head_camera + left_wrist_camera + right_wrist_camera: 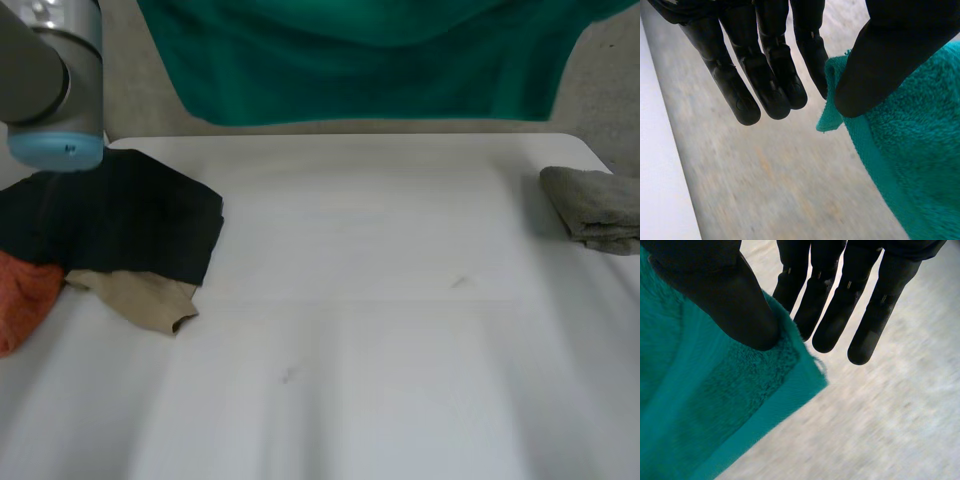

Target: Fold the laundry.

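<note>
Fingers of left hand (770, 75), right hand (832, 315) pinch teal towel (370, 60) corners beyond white table (400, 300).

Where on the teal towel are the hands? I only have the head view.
Observer: The left hand pinches a corner of the teal towel, thumb against straight fingers.
Operator: And the right?
Observer: The right hand pinches a corner too, with its thumb pressed into the pile just short of the tip.
Operator: What's behind the corners?
Observer: Both wrist views show the wall behind the held corners, not tabletop.
</note>
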### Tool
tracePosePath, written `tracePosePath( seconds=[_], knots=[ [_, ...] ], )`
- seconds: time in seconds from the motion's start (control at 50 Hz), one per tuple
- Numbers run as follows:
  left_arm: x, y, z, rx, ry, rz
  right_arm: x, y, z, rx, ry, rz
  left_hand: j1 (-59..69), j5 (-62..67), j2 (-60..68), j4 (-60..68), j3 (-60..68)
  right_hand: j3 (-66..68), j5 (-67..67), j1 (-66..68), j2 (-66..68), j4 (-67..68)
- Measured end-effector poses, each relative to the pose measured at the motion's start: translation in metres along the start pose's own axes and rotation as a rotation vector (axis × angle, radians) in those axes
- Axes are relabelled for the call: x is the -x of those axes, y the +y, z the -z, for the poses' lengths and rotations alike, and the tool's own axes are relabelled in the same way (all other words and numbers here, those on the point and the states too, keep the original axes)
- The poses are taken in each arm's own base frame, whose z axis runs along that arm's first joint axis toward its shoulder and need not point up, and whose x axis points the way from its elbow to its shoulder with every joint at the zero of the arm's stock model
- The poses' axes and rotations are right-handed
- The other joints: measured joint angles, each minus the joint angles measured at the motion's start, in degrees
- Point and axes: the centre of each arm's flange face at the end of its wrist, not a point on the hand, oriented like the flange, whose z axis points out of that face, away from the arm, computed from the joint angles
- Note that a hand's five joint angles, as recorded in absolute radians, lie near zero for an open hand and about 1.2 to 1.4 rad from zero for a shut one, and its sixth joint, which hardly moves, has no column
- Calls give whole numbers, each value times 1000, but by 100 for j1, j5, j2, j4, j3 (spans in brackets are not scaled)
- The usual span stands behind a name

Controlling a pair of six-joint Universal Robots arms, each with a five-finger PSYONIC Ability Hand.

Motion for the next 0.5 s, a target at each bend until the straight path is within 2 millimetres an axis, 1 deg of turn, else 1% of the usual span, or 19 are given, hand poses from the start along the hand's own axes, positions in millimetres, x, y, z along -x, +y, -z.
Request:
tracePosePath(
  seconds=[0.02, 0.04, 0.14, 0.16, 0.2, 0.26, 0.28, 0.3, 0.32, 0.34, 0.36, 0.38, 0.4, 0.44, 0.46, 0.48, 0.5],
  knots=[
    [0, 4, 2, 16, 4, 4, 2, 4, 3, 20, -13, -2, 0, 0, 0, 0, 0, 0, 0, 0, 0, 0],
    [-1, 14, 8, 47, 12, 10, 7, 14, 8, 60, -38, -7, 0, 1, 0, 0, 0, 0, 0, 0, 0, 0],
    [-12, 54, 39, 184, 62, 23, 26, 52, 34, 241, -130, -26, 0, 1, 7, 1, 18, 0, 0, 0, 0, 0],
    [-16, 66, 50, 223, 79, 25, 31, 64, 44, 300, -158, -29, 0, 1, 8, 1, 18, 0, 0, 0, 0, 0],
    [-22, 81, 66, 280, 103, 26, 38, 78, 56, 368, -192, -28, 0, 0, 8, 2, 18, 0, 0, 0, 0, 0],
    [-32, 105, 100, 389, 147, 21, 53, 102, 84, 505, -276, -7, 0, 1, 9, 2, 18, 0, 0, 0, 0, 0],
    [-34, 109, 107, 412, 156, 18, 55, 106, 90, 533, -297, 2, 0, 1, 9, 2, 18, 0, 0, 0, 0, 0],
    [-37, 115, 118, 453, 171, 11, 59, 111, 99, 570, -326, 15, 0, 1, 9, 2, 18, 0, 0, 0, 0, 0],
    [-38, 117, 123, 469, 176, 7, 60, 113, 102, 586, -338, 20, 0, 1, 9, 2, 18, 0, 0, 0, 0, 0],
    [-40, 122, 139, 532, 198, -8, 64, 119, 115, 643, -387, 46, 0, 1, 9, 2, 18, 0, 0, 0, 0, 0],
    [-41, 125, 150, 574, 213, -19, 65, 120, 120, 664, -406, 57, 0, 1, 9, 2, 19, 0, 0, 0, 0, 0],
    [-41, 126, 159, 614, 228, -30, 66, 123, 131, 712, -447, 79, 0, 1, 9, 2, 19, 0, 0, 0, 0, 0],
    [-41, 127, 173, 676, 250, -48, 66, 125, 141, 761, -490, 101, 0, 0, 9, 2, 18, 0, 0, 0, 0, 0],
    [-39, 124, 192, 763, 283, -77, 63, 124, 153, 830, -544, 128, 0, 1, 9, 2, 19, 0, 0, 0, 0, 0],
    [-39, 122, 198, 795, 295, -88, 62, 124, 157, 848, -557, 134, 0, 1, 9, 2, 19, 0, 0, 0, 0, 0],
    [-36, 117, 209, 850, 318, -109, 56, 120, 166, 909, -599, 154, 0, 1, 9, 2, 18, 0, 0, 0, 0, 0],
    [-34, 113, 216, 891, 335, -126, 52, 118, 170, 943, -619, 162, 0, 1, 9, 2, 18, 0, 0, 0, 0, 0]
  ],
)
